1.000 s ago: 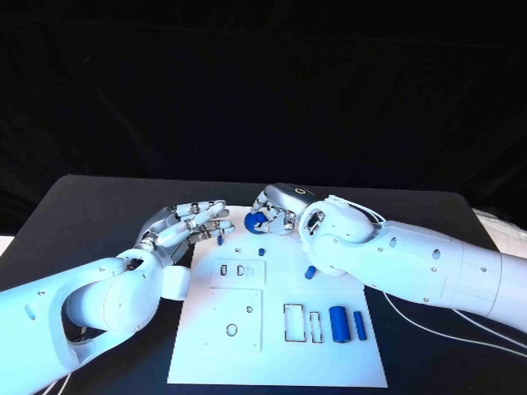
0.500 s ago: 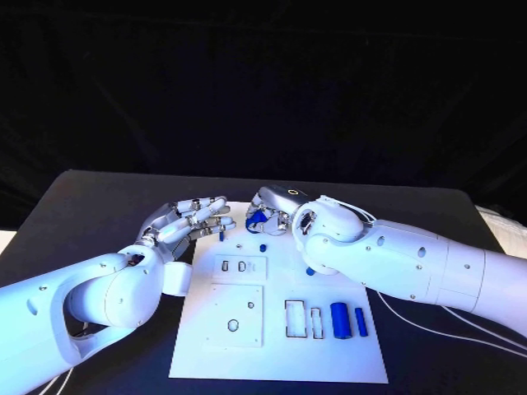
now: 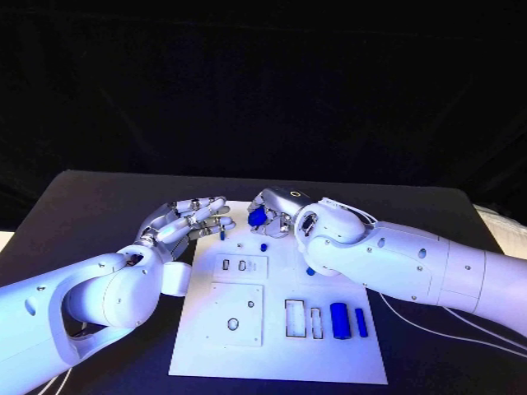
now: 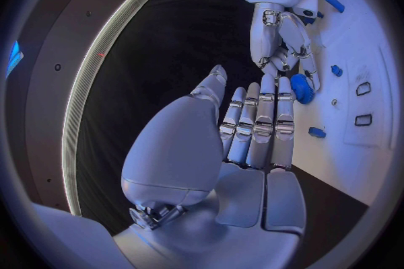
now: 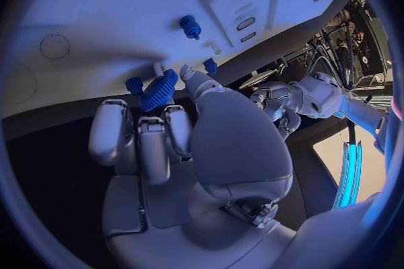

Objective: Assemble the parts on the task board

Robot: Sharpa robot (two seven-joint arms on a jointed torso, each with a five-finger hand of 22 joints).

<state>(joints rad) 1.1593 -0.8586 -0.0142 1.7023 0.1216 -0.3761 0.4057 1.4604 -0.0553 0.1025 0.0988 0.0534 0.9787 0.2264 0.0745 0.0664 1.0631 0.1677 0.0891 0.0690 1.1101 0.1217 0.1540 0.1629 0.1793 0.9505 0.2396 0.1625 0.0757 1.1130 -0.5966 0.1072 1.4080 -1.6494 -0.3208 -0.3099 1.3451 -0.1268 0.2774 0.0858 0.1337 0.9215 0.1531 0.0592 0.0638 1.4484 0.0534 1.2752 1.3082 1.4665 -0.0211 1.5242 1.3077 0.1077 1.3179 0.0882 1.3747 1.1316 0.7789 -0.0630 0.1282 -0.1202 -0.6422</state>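
The right silver many-fingered hand is grasping a small blue toothed gear wheel at its fingertips, holding it over the far edge of the flat white task board plate. The left silver hand is hovering just beside it with fingers extended and released, grasping nothing. Two blue cylindrical pieces are lying side by side on the board's near right part, well apart from both hands
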